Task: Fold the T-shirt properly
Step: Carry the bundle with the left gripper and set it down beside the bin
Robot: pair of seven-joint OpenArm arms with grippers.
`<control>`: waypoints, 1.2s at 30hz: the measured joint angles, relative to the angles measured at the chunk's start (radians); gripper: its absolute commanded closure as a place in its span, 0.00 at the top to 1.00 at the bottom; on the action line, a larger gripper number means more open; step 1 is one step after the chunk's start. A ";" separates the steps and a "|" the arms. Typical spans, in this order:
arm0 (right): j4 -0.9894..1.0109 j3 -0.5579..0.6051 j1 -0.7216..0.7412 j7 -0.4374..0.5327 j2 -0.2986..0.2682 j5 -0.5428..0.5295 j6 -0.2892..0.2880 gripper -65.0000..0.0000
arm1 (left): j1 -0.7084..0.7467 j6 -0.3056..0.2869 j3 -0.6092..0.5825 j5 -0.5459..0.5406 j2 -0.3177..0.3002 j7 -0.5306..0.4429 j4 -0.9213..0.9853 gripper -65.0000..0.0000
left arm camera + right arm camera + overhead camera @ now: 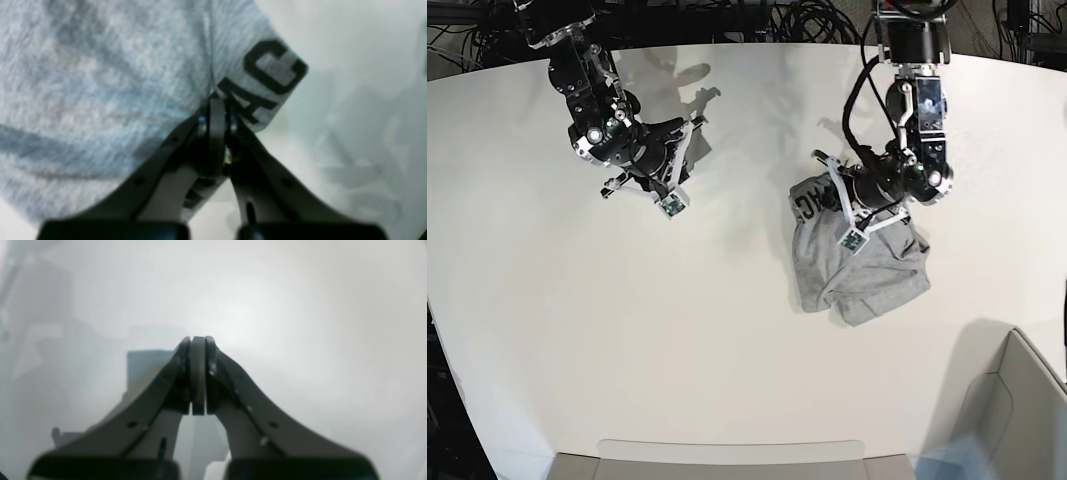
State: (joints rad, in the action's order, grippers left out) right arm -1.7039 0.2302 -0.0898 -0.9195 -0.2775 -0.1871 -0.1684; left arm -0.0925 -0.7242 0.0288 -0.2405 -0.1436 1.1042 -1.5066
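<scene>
A heather-grey T-shirt [859, 262] lies bunched in a rumpled heap on the white surface [677, 350], toward three o'clock of the base view, with wrinkled folds spreading toward five o'clock and a turned-up edge at its ten o'clock corner showing black block letters. The left gripper [835, 192] sits at that lettered corner, its jaws pressed together on a fold of the cloth; in the left wrist view the left gripper [217, 110] pinches the fabric just beside the letters "AC", with the plain grey body of the T-shirt [100, 83] filling the frame toward nine o'clock. The right gripper [689, 135] is well apart from the shirt, toward ten o'clock of the base view, above bare surface. In the right wrist view the right gripper [198, 350] has its jaws closed against each other with nothing between them, only blurred pale surface beyond.
</scene>
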 measured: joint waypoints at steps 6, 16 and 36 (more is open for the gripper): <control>0.000 0.001 -0.002 0.000 0.000 0.000 0.000 0.00 | -0.063 0.013 0.005 0.031 -0.121 -0.033 0.104 0.00; -0.001 0.000 -0.003 0.002 0.001 -0.003 0.000 0.00 | -0.112 0.016 0.009 0.054 -0.259 -0.129 0.212 0.00; -0.290 -0.097 -0.140 0.003 0.001 -0.006 0.000 0.00 | 0.027 0.025 0.389 0.085 -0.090 -0.144 -0.225 0.00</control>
State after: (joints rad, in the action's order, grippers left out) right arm -1.9934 0.1329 -0.2302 -0.9165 -0.2764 -0.1932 -0.1688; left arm -0.0650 -0.6991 0.4175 -0.1558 -0.2340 0.9604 -1.7321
